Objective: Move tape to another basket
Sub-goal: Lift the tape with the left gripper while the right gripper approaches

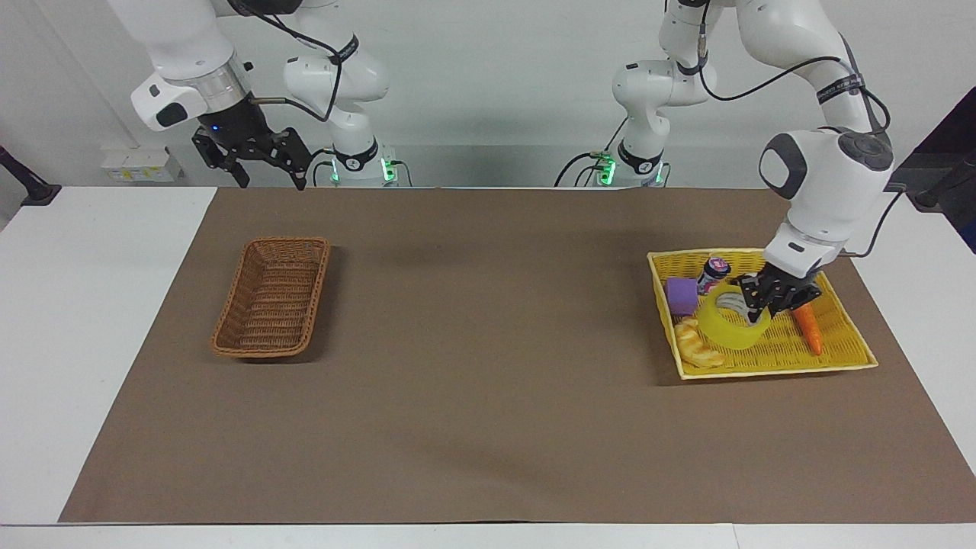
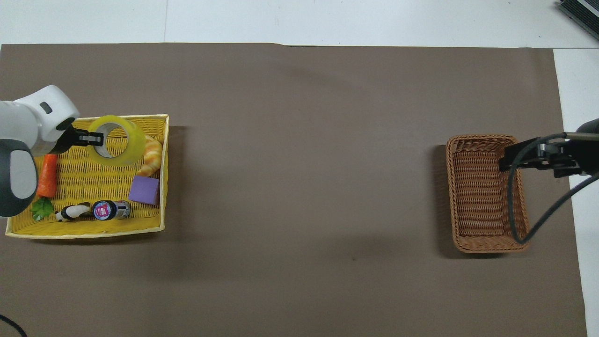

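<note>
Right now I see my left gripper (image 1: 756,305) clamped on the tape (image 1: 728,324), lifted over the yellow tray (image 1: 839,358); my right gripper (image 1: 259,156) waits, fingers spread, near the wicker basket (image 1: 271,301), well apart

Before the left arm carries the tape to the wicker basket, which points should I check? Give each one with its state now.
1. Left gripper shut on the tape wall: ok.
2. Tape lifted off the yellow tray floor: ok; it hangs tilted.
3. Tape clear of the croissant and purple block: cannot tell.
4. Wicker basket has nothing in it: ok.
5. Brown mat between tray and basket bare: ok.
6. Right gripper, open and waiting, is near the basket's end nearer the robots: not ok.
</note>
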Controlling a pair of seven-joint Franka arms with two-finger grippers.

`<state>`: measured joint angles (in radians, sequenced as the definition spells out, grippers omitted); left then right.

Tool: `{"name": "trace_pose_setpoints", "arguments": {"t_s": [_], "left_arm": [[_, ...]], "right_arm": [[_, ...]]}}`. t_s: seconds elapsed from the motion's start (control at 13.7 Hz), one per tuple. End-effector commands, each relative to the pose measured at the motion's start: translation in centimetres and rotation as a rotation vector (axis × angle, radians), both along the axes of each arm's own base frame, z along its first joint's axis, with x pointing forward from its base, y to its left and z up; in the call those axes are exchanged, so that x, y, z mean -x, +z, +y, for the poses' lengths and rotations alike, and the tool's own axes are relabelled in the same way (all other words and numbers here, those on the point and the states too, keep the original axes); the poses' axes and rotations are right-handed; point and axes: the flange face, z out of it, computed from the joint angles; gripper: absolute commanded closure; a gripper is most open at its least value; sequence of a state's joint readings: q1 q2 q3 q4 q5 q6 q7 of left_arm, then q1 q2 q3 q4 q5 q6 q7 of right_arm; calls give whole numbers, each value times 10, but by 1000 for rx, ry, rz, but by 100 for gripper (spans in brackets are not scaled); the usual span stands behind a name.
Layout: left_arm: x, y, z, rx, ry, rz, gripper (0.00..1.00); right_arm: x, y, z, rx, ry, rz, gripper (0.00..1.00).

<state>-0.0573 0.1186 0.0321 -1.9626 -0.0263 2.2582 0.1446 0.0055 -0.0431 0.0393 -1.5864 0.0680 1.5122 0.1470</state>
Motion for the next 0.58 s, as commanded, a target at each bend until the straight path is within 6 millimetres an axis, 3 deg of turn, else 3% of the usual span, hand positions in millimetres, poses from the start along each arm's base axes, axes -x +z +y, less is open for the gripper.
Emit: {"name": "trace_pose_setpoints", "arguments": {"t_s": [0.0,0.22,0.36,0.51], "left_arm": [[12,3,-49,28,39,14,100],[29,-16,-111,37,24,45,100],[33,-18,-134,42,5,50,100],[46,-19,-165,109,-6,74,100]], "right_arm": [[18,-22,37,-23,69,9,0],[20,-40,67,-115,91,21,0],[21,-57,81,-201,84,40,0],[29,-80,106,-223,111,76,0]]}}
